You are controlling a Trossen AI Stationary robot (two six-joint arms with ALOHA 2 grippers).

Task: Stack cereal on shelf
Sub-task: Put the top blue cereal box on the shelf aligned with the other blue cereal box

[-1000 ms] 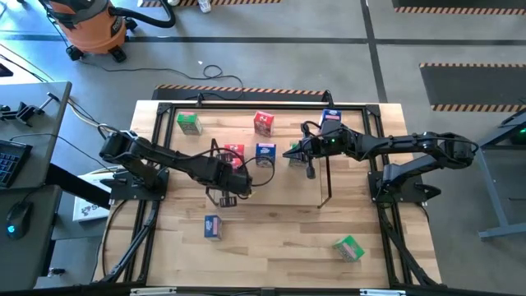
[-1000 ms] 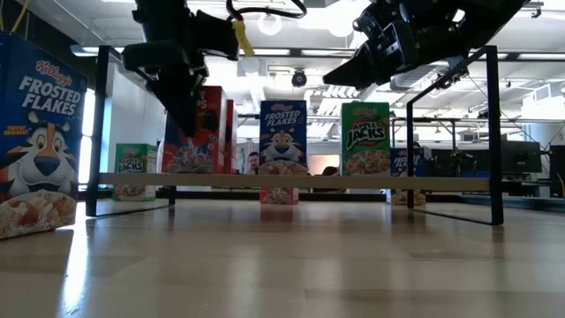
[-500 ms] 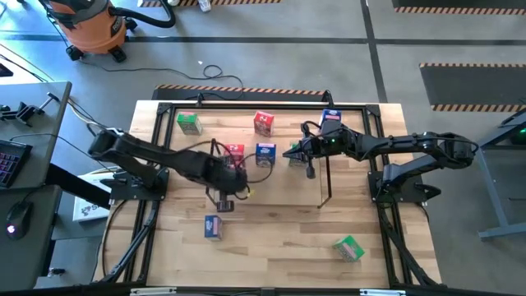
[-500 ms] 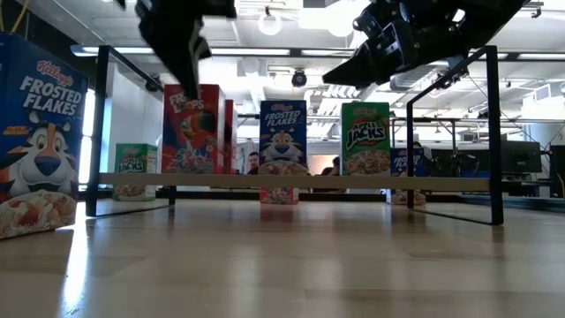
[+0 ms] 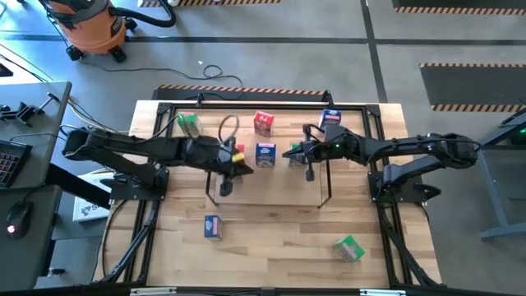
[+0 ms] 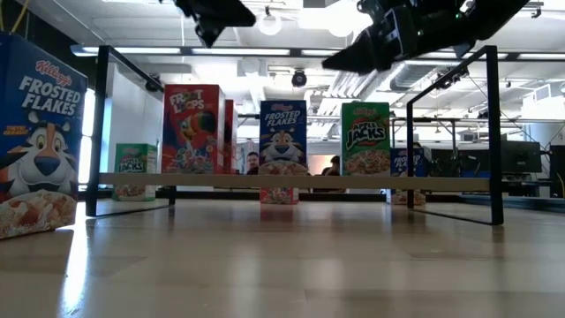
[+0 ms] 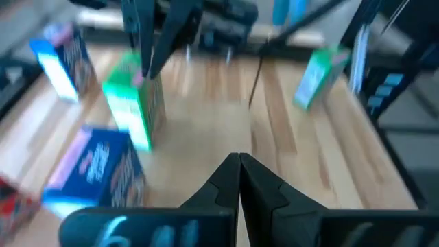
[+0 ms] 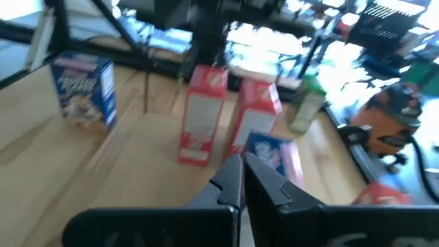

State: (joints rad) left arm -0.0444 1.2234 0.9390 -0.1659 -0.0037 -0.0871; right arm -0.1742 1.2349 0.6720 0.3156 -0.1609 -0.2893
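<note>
Left gripper [image 5: 226,187]: fingers together, empty, above the shelf [image 5: 325,177].
Right gripper [image 5: 311,171]: fingers together, empty.
Nearest cereal: blue box [image 5: 213,227], lying just outside the shelf's front, closer to the left arm.

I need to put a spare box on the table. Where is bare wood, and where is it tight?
Bare wood lies along the near side, between the small blue cereal box and the green cereal box. It is crowded on the far side: the thin black wire shelf, boxes and both shut tools, left and right.
</note>
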